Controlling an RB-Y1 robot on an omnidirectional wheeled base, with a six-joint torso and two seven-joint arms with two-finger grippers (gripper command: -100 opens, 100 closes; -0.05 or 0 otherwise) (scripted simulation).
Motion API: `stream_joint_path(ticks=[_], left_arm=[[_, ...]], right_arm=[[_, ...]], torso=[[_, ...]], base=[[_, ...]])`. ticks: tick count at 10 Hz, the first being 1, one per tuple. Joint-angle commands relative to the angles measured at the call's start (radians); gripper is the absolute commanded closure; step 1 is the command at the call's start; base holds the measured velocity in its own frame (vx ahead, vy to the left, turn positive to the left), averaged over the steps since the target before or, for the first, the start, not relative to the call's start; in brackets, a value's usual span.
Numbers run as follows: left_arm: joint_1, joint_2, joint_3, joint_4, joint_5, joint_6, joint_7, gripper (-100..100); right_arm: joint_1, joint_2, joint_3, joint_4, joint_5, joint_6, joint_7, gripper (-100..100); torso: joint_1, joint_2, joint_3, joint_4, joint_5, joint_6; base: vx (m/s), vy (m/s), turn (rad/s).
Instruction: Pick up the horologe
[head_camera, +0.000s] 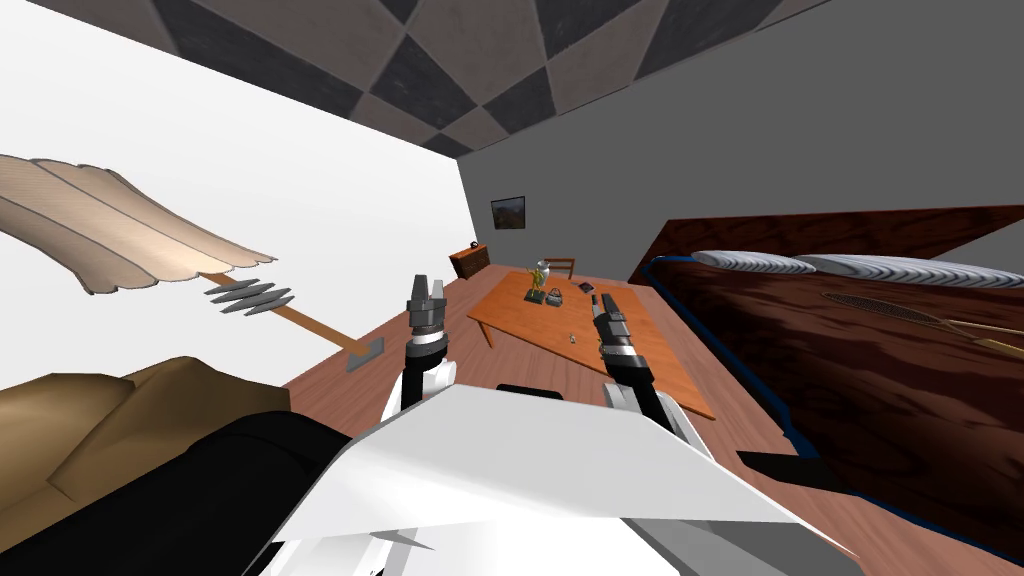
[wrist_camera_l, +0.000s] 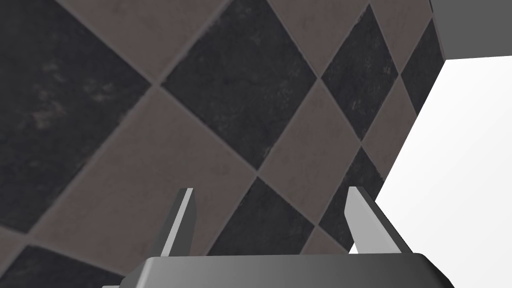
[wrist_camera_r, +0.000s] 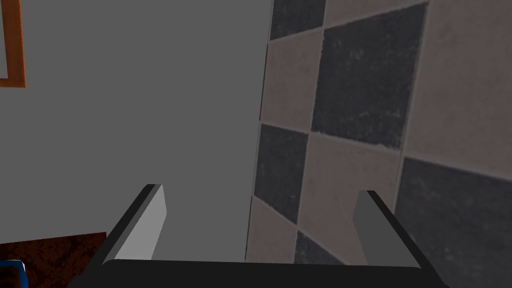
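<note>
Both arms are parked up in front of the chest, which looks like a carry pose for driving rather than a reach. The left gripper (head_camera: 427, 283) is wide open with nothing between its fingers and points up at the ceiling. The right gripper (head_camera: 598, 300) is the same, wide and empty, aimed high over the table (head_camera: 640, 350). The horologe (head_camera: 555, 296) is, by my read, the small dark boxy item with a top handle on the far part of the table, though it's too small to confirm a dial. It sits just beside a green-and-white figurine (head_camera: 540, 273) on its left, with a dark flat item (head_camera: 586, 288) near on its right, so the grasp will be crowded and is better approached from the near side. It's well apart from both grippers, so the base has to close in first. A chair (head_camera: 560, 264) stands behind the table. For containers, there's only a dresser (head_camera: 468, 260) at the far left wall, and I can't tell its contents. The bed (head_camera: 880, 400) on the right carries pillows (head_camera: 750, 261) and a racket (head_camera: 900, 310).
</note>
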Motion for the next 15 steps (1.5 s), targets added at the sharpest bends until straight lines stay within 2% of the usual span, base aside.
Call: stream_joint_path(ticks=[1, 4, 5, 8, 9, 13, 14, 15], left_arm=[[0.000, 0.000, 0.000, 0.000, 0.000, 0.000, 0.000, 0], [0.000, 0.000, 0.000, 0.000, 0.000, 0.000, 0.000, 0], [0.000, 0.000, 0.000, 0.000, 0.000, 0.000, 0.000, 0], [0.000, 0.000, 0.000, 0.000, 0.000, 0.000, 0.000, 0], [0.000, 0.000, 0.000, 0.000, 0.000, 0.000, 0.000, 0], [0.000, 0.000, 0.000, 0.000, 0.000, 0.000, 0.000, 0], [0.000, 0.000, 0.000, 0.000, 0.000, 0.000, 0.000, 0], [0.000, 0.000, 0.000, 0.000, 0.000, 0.000, 0.000, 0]], right_arm=[[-0.004, -0.019, 0.002, 0.041, 0.032, 0.008, 0.039, -100], [-0.018, -0.041, 0.006, 0.122, 0.100, 0.026, 0.120, -100], [-0.018, -0.041, 0.006, 0.128, 0.100, 0.026, 0.120, -100], [-0.035, -0.050, 0.010, 0.217, 0.178, 0.046, 0.211, -100], [-0.035, -0.050, 0.010, 0.227, 0.178, 0.046, 0.211, -100], [-0.068, -0.055, 0.009, 0.362, 0.288, 0.080, 0.329, -100], [-0.068, -0.055, 0.009, 0.375, 0.288, 0.080, 0.338, -100], [-0.079, -0.057, 0.008, 0.407, 0.315, 0.090, 0.369, -100]], torso=[[0.000, 0.000, 0.000, 0.000, 0.000, 0.000], [0.001, 0.001, 0.001, 0.000, 0.000, 0.000], [0.000, 0.001, 0.001, 0.000, 0.000, 0.000], [0.001, 0.000, 0.000, 0.000, 0.000, 0.000], [0.001, 0.001, 0.001, 0.000, 0.000, 0.000], [0.000, 0.000, 0.000, 0.000, 0.000, 0.000], [0.000, 0.000, 0.000, 0.000, 0.000, 0.000], [0.000, 0.000, 0.000, 0.000, 0.000, 0.000]], base=[[-0.033, 0.000, 0.031], [-0.043, 0.009, 0.030], [-0.029, -0.001, 0.011], [-0.034, 0.009, 0.039], [-0.034, 0.005, 0.011], [-0.031, 0.000, 0.041], [-0.023, -0.002, 0.012], [-0.015, -0.003, 0.034]])
